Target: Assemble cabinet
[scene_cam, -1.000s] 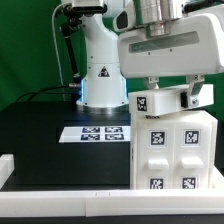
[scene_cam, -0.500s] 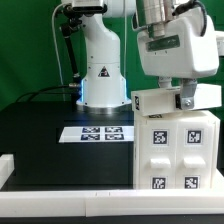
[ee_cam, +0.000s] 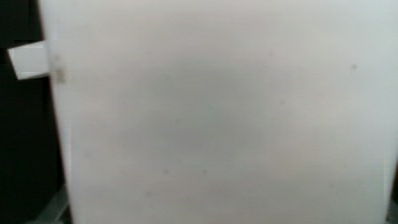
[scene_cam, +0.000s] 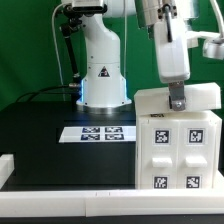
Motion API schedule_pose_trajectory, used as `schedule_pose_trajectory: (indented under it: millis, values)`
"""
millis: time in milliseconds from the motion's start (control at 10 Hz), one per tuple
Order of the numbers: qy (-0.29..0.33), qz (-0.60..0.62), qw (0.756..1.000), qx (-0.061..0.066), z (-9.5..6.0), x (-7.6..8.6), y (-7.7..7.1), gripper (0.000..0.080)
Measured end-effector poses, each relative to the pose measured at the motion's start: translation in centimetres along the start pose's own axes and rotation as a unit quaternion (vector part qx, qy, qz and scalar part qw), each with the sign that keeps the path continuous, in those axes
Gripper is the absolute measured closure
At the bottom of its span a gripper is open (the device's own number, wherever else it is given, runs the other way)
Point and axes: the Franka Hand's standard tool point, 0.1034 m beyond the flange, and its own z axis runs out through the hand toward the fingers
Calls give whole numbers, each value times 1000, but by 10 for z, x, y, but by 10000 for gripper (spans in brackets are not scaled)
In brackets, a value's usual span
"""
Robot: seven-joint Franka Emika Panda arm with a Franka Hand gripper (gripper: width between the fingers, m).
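The white cabinet body (scene_cam: 176,152) stands at the exterior view's right, with several square tags on its front. A smaller white top block (scene_cam: 150,102) lies flat on it. My gripper (scene_cam: 177,100) comes straight down onto this block, turned edge-on, and one grey finger (scene_cam: 177,96) lies against the block's front face. The jaws appear shut on the block. In the wrist view a plain white cabinet surface (ee_cam: 231,110) fills nearly the whole picture, and a small white tab (ee_cam: 31,62) sticks out at its edge. My fingertips barely show there, at the bottom corners.
The marker board (scene_cam: 95,132) lies flat on the black table left of the cabinet. The arm's white base (scene_cam: 100,70) stands behind it. A white rail (scene_cam: 60,176) runs along the table's front edge. A green wall is behind.
My gripper has turned about its vertical axis from broadside to edge-on. The top block has turned with it and now sits squarer on the cabinet body.
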Motion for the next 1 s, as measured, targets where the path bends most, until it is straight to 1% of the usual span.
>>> schedule_pose_trajectory:
  millis: [200,400,500,600,700,1000]
  values:
    - [-8,57,998,-7,0,1,0,253]
    - [-12,81,997,-6,0,0,-1,253]
    - [-13,73,997,-7,1,-1,0,253]
    - [-14,65,998,-7,1,-2,0,80]
    - [-22,49,999,-3,-5,-4,0,25]
    - [-39,34,999,10,-25,-12,-5,1]
